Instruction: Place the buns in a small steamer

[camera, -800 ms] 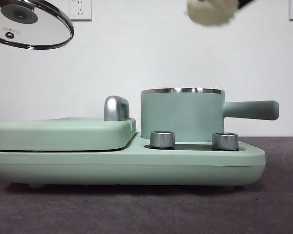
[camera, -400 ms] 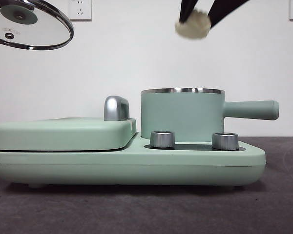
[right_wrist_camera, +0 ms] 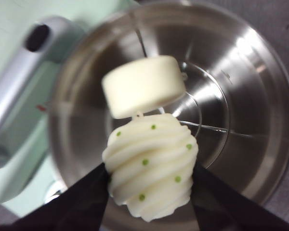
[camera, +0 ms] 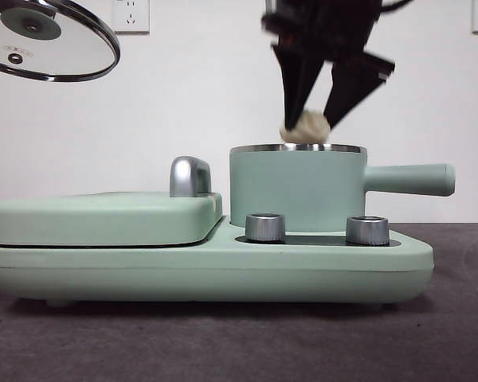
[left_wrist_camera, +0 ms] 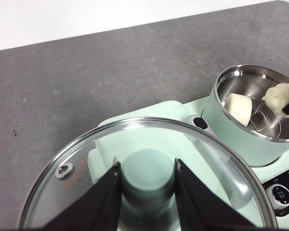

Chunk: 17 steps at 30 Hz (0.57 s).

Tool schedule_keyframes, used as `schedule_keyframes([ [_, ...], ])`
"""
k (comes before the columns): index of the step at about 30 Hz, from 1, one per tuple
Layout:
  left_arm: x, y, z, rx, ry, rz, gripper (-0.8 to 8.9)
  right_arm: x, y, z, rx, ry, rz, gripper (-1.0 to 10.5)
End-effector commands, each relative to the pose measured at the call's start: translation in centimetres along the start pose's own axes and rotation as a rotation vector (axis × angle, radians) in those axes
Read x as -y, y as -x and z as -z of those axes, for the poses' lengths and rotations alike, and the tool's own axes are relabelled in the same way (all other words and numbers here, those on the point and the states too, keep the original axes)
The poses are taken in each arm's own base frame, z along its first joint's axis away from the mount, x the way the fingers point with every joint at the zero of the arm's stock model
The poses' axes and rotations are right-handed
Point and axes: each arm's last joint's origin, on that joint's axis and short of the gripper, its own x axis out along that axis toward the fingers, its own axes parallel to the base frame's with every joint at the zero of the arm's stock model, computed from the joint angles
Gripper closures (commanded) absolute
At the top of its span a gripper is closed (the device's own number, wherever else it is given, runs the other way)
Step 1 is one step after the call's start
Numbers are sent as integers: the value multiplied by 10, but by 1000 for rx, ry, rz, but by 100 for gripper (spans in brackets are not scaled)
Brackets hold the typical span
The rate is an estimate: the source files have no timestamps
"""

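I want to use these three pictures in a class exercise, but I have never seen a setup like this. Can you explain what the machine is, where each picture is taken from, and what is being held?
This is a robot with two arms at a table, each ending in a two-jawed black gripper. One picture looks level across the table; the other two come from cameras on the arms' wrists.

On the dark grey table stands a mint-green cooking appliance carrying a mint-green cylindrical steamer pot with a steel rim and straight side handle.

The right gripper hangs just above the pot, shut on a ribbed white bun with green specks. A smooth cream bun already lies inside the pot.

The left gripper is off to the side, holding the round glass lid up by its green knob.
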Motion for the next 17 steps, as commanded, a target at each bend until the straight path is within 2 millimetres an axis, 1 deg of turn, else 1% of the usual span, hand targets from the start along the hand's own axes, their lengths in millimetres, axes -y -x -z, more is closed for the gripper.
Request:
schedule_keyframes([
  [1,1,2,-7,39,-5,1,796,1,-11,-6,-12,24,5,708],
  [9,1,2,-7,40,-5,1,797,10,-42,-8,-81,26,14,707],
  [10,1,2,-7,39,-5,1,796,10,-43,-8,-83,38,15,690],
  [12,1,2,-7,40,-5,1,796,8,-43,-10,-57,47,17,608],
  [15,1,2,-7,39,-5,1,796,7,-37,-14,-37,50,15,589],
  [17,1,2,-7,40,-5,1,796,6,-28,-18,-38,52,19,589],
])
